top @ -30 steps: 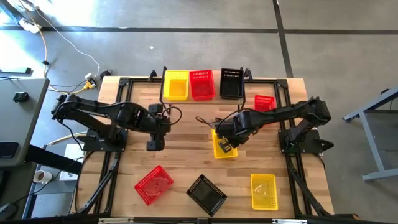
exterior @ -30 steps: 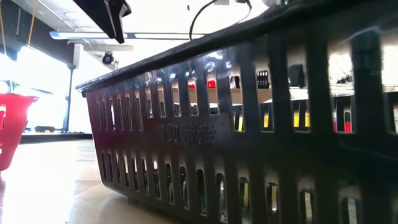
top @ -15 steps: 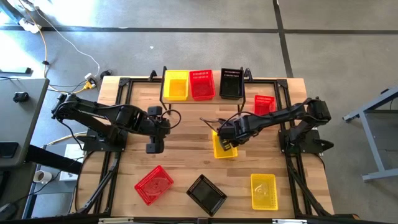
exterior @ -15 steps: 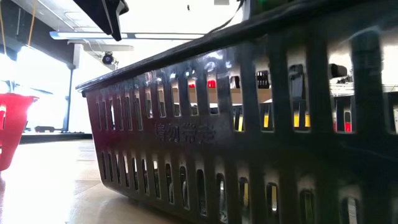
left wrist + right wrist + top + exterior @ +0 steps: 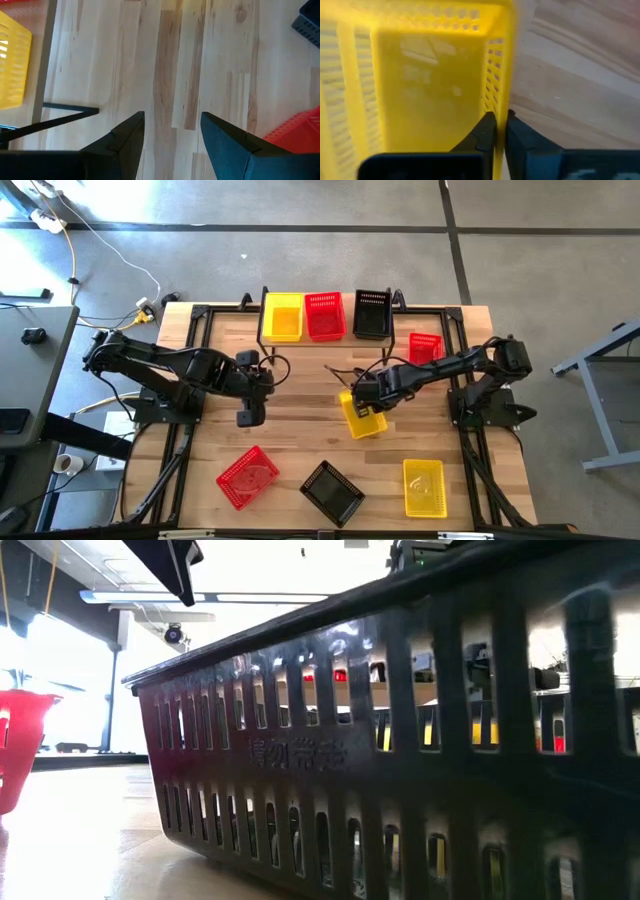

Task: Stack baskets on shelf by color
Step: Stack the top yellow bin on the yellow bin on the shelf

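The shelf (image 5: 325, 335) stands at the table's far edge with a yellow basket (image 5: 283, 317), a red basket (image 5: 324, 316) and a black basket (image 5: 372, 313) on its top. My right gripper (image 5: 364, 400) is shut on a second yellow basket (image 5: 364, 418) at the table's middle. My left gripper (image 5: 250, 416) hovers open and empty left of centre, over bare wood (image 5: 172, 135). A red basket (image 5: 247, 476), a black basket (image 5: 332, 491) and a yellow basket (image 5: 424, 486) rest on the table near its front edge. Another red basket (image 5: 425, 346) rests right of the shelf. My right gripper pinches the yellow basket's mesh wall at its rim (image 5: 499, 117), one finger (image 5: 485, 134) inside the basket and one (image 5: 522, 140) outside. The fingers come from above, pointing almost straight down. Whether the basket's bottom is on the table does not show.
The near black basket (image 5: 400, 740) fills the low view, with the near red basket (image 5: 20, 740) at its left. The shelf's thin black leg (image 5: 60, 109) shows in the left wrist view. Bare wood lies between the two arms.
The yellow basket in my right gripper has turned a little, its near end swinging toward the table's right edge. The gripper has come down and closed on it. My left arm has kept still.
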